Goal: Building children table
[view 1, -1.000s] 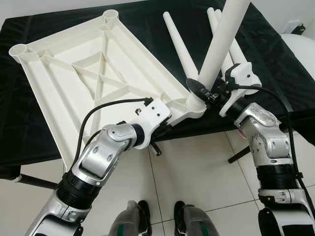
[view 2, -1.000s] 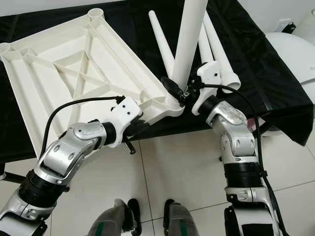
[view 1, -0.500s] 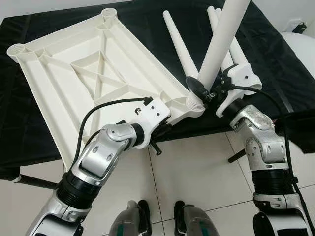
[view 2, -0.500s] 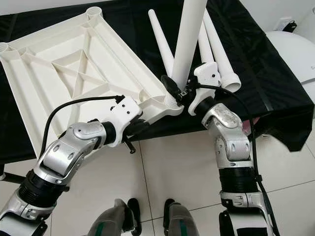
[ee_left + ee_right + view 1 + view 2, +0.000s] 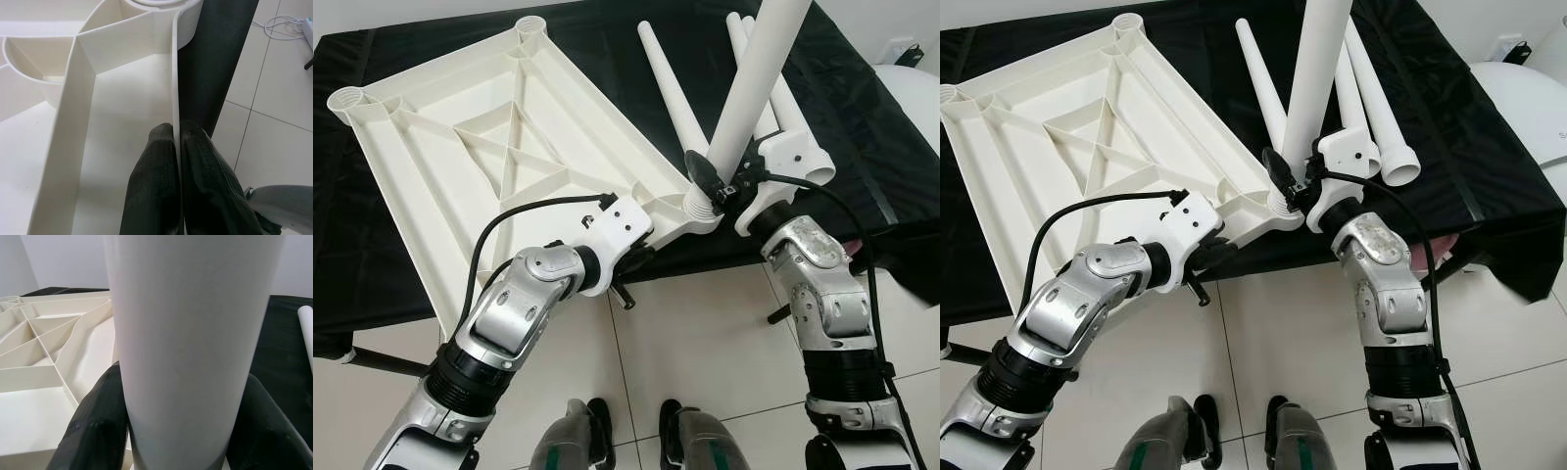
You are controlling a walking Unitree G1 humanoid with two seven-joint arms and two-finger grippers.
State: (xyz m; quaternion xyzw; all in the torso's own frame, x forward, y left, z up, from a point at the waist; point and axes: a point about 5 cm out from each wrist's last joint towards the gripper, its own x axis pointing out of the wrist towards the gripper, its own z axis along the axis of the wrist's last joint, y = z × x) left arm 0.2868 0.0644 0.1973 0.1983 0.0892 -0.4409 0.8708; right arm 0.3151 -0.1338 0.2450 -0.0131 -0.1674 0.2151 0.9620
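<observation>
White plastic tabletop [image 5: 499, 147], ribbed underside up, lying on a black cloth [image 5: 862, 127] with its near corner hanging past the cloth's front edge. Left gripper [image 5: 177, 147] clenched on the thin rim of that tabletop just beside the near corner socket [image 5: 702, 204], one black finger [image 5: 154, 186] inside the wall and the other outside, pressed flat against it. Right gripper [image 5: 717, 182] clamped round a leg [image 5: 752, 83], its black fingers [image 5: 95, 423] on either side of the white tube, low down near the threaded end. Leg standing tilted in the corner socket, leaning up and away toward the robot's right. Three more legs [image 5: 1371, 93] lying on the cloth beyond the tabletop, two of them side by side behind the right wrist, the third [image 5: 671, 93] nearer the tabletop's edge. Pale tiled floor [image 5: 705, 333] below the cloth's edge.
</observation>
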